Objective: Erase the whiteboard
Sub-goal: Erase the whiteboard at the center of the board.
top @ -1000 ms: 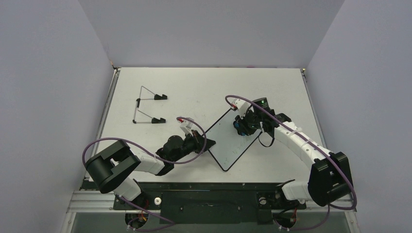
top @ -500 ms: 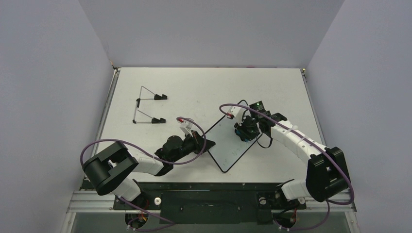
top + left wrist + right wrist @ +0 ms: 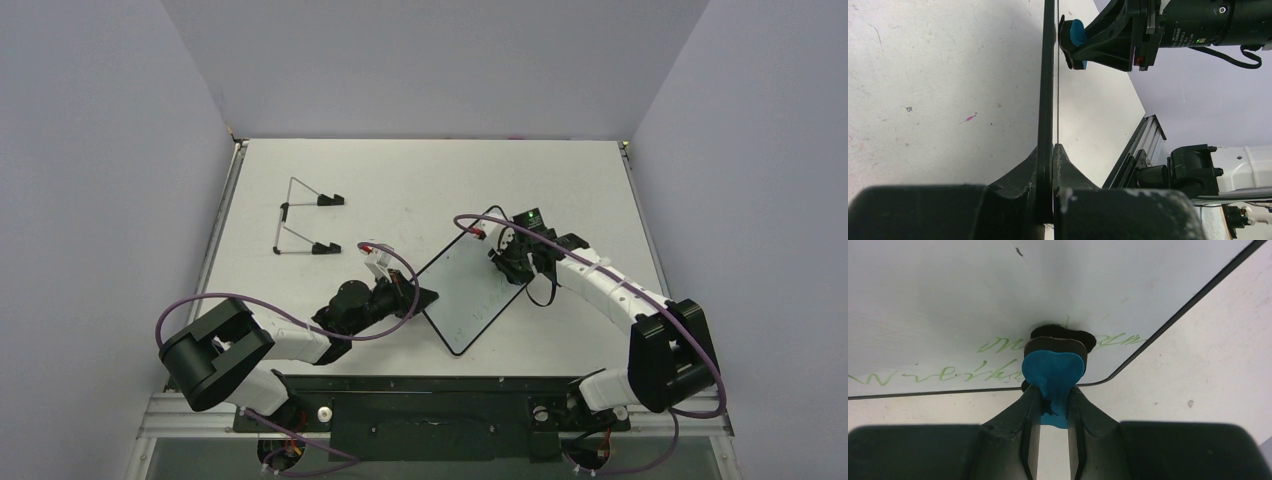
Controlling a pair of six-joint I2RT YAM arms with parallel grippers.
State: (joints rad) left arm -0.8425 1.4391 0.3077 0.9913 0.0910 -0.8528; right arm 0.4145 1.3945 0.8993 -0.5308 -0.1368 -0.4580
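Note:
The whiteboard (image 3: 465, 295) is held tilted over the table, its white face bearing green handwriting (image 3: 948, 374) near one rim. My left gripper (image 3: 415, 297) is shut on the board's left corner. The left wrist view shows the board edge-on (image 3: 1049, 75) between the fingers (image 3: 1052, 150). My right gripper (image 3: 506, 264) is shut on the blue-and-black eraser (image 3: 1053, 369). The eraser's black pad presses on the board face (image 3: 998, 290) close to a rounded corner, over part of the writing. The eraser (image 3: 1076, 33) also shows in the left wrist view, against the board.
A thin wire stand (image 3: 300, 222) with black feet lies on the table at the back left. The table top (image 3: 420, 180) is walled on the left, back and right. A black rail (image 3: 430, 385) runs along the near edge by the arm bases.
The left gripper has hardly moved and still holds the board. The right gripper with the eraser has slid a little towards the board's right rim.

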